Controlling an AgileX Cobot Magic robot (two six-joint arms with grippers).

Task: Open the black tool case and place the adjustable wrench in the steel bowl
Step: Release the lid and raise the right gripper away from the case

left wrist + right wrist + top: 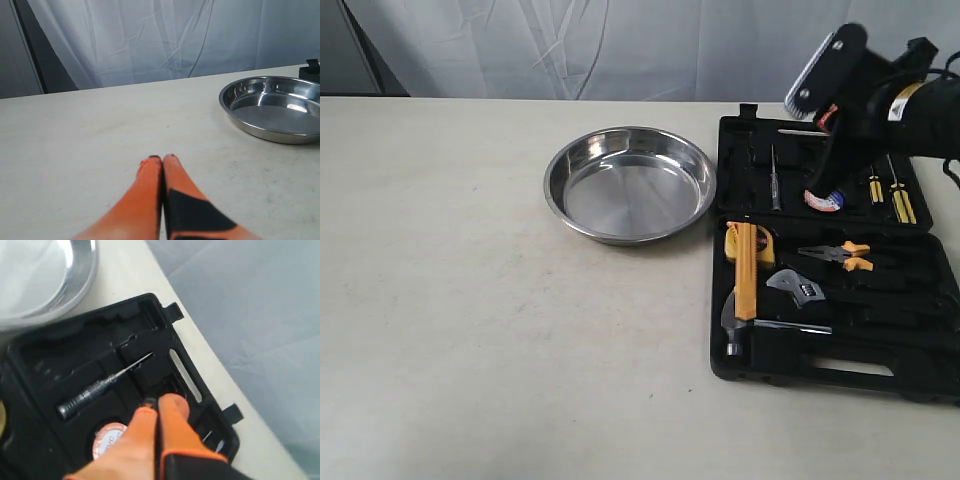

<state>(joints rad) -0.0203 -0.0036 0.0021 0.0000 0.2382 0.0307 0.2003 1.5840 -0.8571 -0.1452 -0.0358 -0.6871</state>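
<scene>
A: The black tool case (760,365) is seen lying open on the worktop (470,300), just beside the steel bowl (625,190).

B: And the adjustable wrench (798,288) is spotted in the near half of the case, silver head up, untouched. It is flanked by a yellow tool (746,285) on the bowl side and the pliers (840,255) behind.

A: So the yellow tool is laid right between wrench and bowl.

B: The right hand (159,402) is held over the far half, fingers pressed together, nothing pinched. A slim probe (100,387) and a round tape roll (110,440) are seen close by it. Yellow screwdrivers (898,195) are stowed further right.

A: The left hand (162,159) is parked over bare worktop, also pressed together, with the bowl well apart from it.
</scene>
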